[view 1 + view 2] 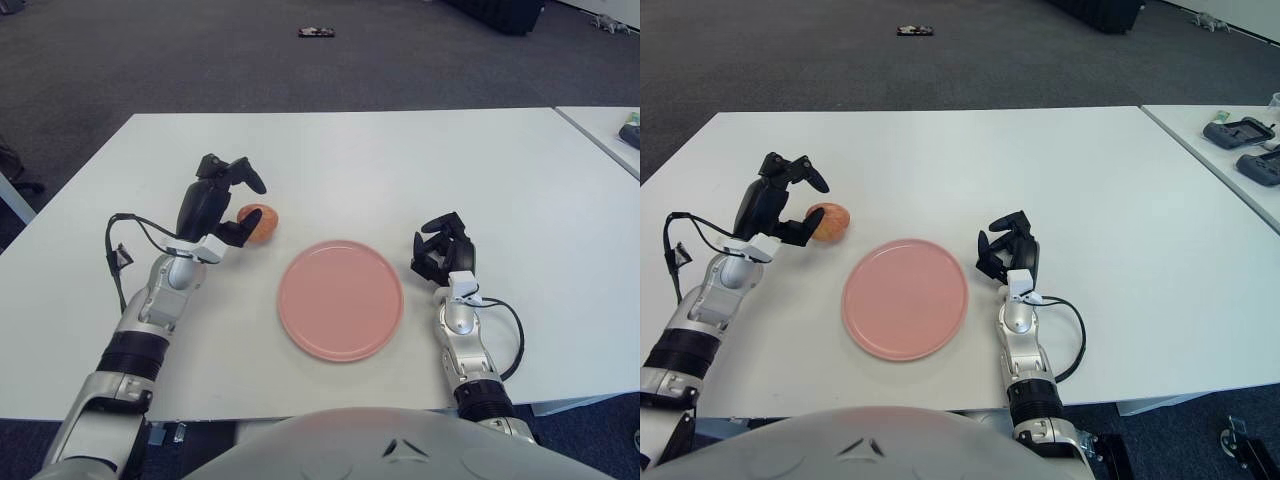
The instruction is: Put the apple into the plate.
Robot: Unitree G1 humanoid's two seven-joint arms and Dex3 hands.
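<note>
Nearest to us, the pink plate (340,299) lies flat on the white counter (400,160), in front of our body and between our 2 arms. Just right of it sits our right hand (444,248), idle, its fingers curled in and holding nothing; we cannot tell whether it touches the counter.

A little farther and to the left is our left hand (215,210), the one at work. Its fingers (248,175) are spread: the upper ones arch over open air and a lower one reaches toward the apple (259,223), but none of them wraps it. The apple sits on the counter just right of that hand, near the far left edge of the plate and outside it. Whether a fingertip touches the fruit we cannot tell.

We judge the step in hand to be getting a firm hold of the apple, since it is not in the plate. To do it well, we should bring the open palm over the fruit from the left, keep the fingers wide until they pass its widest part, then close evenly so it does not roll off toward the plate or away. Once held, a short lift and carry to the right, low over the rim, should do.

Far beyond the counter, a small dark object (316,32) lies on the grey floor.
</note>
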